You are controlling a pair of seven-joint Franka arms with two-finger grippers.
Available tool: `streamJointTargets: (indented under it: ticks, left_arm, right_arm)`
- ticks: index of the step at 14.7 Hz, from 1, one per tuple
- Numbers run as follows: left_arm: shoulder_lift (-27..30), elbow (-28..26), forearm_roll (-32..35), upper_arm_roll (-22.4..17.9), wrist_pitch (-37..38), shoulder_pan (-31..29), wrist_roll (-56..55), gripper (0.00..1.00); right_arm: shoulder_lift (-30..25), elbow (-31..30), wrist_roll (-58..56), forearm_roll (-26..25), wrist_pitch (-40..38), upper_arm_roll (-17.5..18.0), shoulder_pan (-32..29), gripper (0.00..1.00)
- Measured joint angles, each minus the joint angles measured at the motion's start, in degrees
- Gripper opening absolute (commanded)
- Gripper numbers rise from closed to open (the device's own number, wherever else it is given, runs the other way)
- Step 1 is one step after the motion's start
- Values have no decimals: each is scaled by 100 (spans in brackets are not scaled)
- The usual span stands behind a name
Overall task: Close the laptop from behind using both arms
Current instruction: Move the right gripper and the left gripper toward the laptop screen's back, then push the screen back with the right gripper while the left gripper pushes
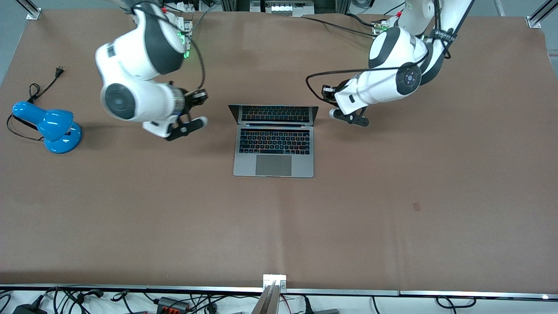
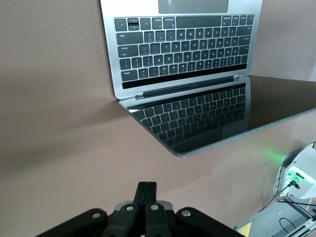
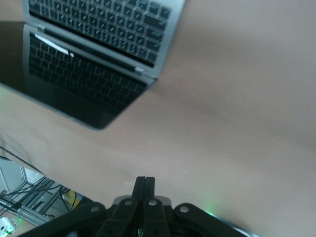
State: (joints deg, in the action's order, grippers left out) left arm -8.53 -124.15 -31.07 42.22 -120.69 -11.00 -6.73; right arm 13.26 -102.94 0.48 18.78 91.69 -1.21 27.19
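The silver-grey laptop (image 1: 273,150) lies open at the middle of the table, its dark screen (image 1: 273,114) upright on the side toward the robots' bases. My left gripper (image 1: 359,121) is shut and empty, raised beside the screen's edge toward the left arm's end of the table. My right gripper (image 1: 189,126) is shut and empty, raised beside the laptop toward the right arm's end, a little apart from it. The left wrist view shows the shut gripper (image 2: 146,186) with the laptop (image 2: 182,54) ahead. The right wrist view shows the shut gripper (image 3: 144,180) and the laptop (image 3: 98,34).
A blue desk lamp (image 1: 52,126) with a black cord and plug (image 1: 59,69) stands toward the right arm's end of the table. A metal bracket (image 1: 274,280) sits at the table's edge nearest the front camera. Brown tabletop surrounds the laptop.
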Motion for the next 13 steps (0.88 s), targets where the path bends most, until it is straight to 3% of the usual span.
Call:
streamJointTargets:
  ticks: [4,13]
  left_arm:
    - [-404,-2,-1,0,-410,96,-31,0]
    - [-755,127,-4,1,-797,153,-72,0]
  right_arm:
    - [56,-29,711,8,20,5,659,0]
    - [370,-60,769,8,383,-35,712,0]
